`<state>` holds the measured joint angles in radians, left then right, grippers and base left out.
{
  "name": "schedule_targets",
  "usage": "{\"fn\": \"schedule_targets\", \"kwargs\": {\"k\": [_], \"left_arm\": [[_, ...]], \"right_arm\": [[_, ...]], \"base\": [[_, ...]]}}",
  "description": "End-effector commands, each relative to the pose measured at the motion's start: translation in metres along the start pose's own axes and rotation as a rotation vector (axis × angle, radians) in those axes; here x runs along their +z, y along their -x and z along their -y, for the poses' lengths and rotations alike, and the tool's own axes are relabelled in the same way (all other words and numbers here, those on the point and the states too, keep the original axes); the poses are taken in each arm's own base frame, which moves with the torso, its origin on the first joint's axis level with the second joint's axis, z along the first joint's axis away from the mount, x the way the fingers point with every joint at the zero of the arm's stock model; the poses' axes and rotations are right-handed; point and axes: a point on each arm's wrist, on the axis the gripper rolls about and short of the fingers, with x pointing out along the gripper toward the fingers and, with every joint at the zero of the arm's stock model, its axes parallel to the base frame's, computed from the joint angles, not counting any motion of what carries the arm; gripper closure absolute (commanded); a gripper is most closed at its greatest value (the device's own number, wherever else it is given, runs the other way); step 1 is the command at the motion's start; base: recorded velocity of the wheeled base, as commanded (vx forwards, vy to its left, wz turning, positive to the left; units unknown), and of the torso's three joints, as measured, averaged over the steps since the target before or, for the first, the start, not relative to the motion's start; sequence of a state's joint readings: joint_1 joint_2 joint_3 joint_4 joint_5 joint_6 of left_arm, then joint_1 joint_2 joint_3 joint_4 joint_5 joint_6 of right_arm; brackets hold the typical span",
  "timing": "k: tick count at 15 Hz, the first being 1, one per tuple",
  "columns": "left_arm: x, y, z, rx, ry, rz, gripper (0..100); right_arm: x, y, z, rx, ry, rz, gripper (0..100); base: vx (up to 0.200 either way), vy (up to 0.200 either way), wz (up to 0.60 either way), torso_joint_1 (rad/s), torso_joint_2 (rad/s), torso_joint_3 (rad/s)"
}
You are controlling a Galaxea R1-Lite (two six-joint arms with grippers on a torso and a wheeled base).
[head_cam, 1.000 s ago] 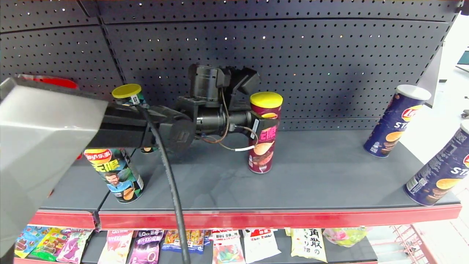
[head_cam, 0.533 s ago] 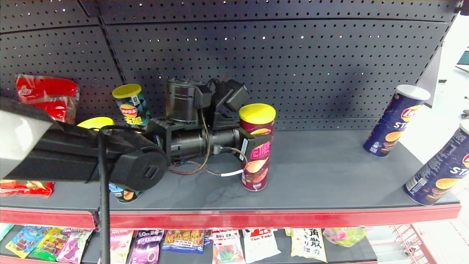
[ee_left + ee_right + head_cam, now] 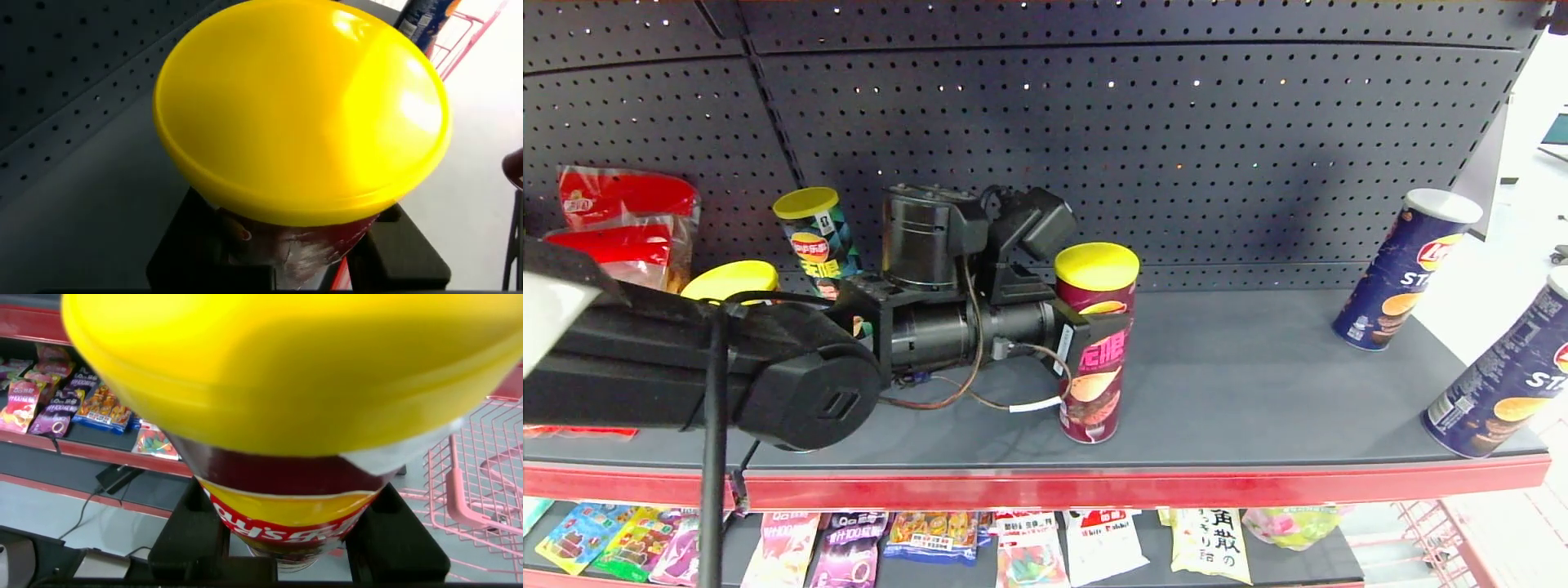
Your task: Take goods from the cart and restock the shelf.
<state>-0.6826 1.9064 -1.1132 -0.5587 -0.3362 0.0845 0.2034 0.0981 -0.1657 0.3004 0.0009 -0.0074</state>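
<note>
Pulled toward 6 o'clock since a second ago, the maroon can [image 3: 1092, 392] stood upright near the front lip of the shelf [image 3: 1258, 384], pinched at its side by my left gripper [image 3: 1098, 322] from 9 o'clock, while my right gripper [image 3: 298, 539] clamped a second can [image 3: 278, 376].

We see our right gripper [image 3: 298, 547] clamping a yellow-lidded maroon can [image 3: 286, 367] (a pink cart [image 3: 482, 498] and shelved snack packets [image 3: 73, 400] lie beyond).
</note>
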Motion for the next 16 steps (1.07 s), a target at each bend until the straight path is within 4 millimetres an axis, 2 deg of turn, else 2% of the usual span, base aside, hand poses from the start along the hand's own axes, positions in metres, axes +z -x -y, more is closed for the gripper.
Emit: {"fn": "schedule_targets", "kwargs": {"k": [1, 10, 16], "left_arm": [[-0.004, -0.005, 0.003, -0.010, -0.002, -0.010, 100], [-0.006, -0.013, 0.020, -0.036, -0.003, -0.017, 100], [-0.006, -0.001, 0.026, -0.049, 0.000, -0.025, 100]], "right_arm": [[0.000, 0.000, 0.000, 0.001, 0.000, -0.002, 100], [0.000, 0.000, 0.000, 0.001, 0.000, -0.002, 100], [0.000, 0.000, 0.000, 0.001, 0.000, -0.002, 100]], "base": [[0.000, 0.000, 0.00, 0.000, 0.00, 0.000], [0.000, 0.000, 0.00, 0.000, 0.00, 0.000], [0.000, 0.000, 0.00, 0.000, 0.00, 0.000]]}}
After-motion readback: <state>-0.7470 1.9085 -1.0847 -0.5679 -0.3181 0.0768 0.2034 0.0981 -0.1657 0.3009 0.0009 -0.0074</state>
